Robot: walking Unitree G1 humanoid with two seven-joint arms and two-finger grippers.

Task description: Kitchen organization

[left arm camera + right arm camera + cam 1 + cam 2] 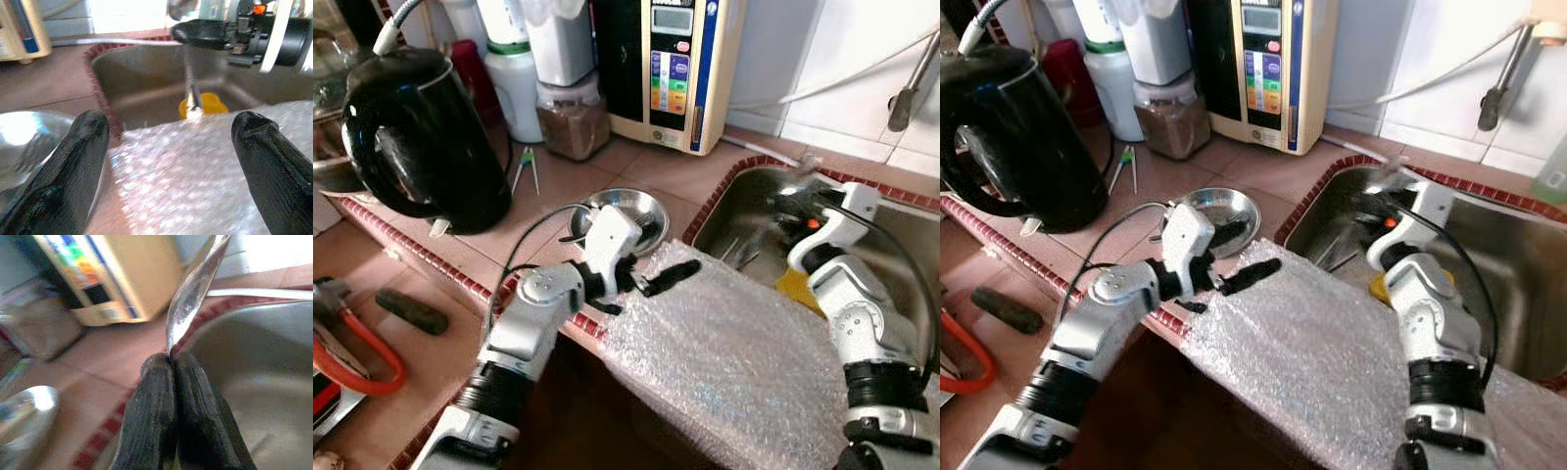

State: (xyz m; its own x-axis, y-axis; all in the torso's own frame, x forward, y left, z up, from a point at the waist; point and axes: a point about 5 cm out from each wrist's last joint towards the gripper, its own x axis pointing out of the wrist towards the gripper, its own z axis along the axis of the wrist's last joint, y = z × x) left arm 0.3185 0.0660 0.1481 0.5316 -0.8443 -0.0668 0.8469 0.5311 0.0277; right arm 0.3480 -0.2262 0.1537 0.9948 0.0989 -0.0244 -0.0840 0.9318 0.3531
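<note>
the right gripper [171, 363] is over the stainless steel sink [891, 245], its two black fingers pinched together on a shiny metal spoon [193, 293] that stands upward. the left gripper [171, 147] hovers with fingers spread wide above a sheet of clear bubble wrap [734, 352] at the sink's near edge, just beside a small round steel bowl [636, 211] on the brown tiled counter [607, 166].
</note>
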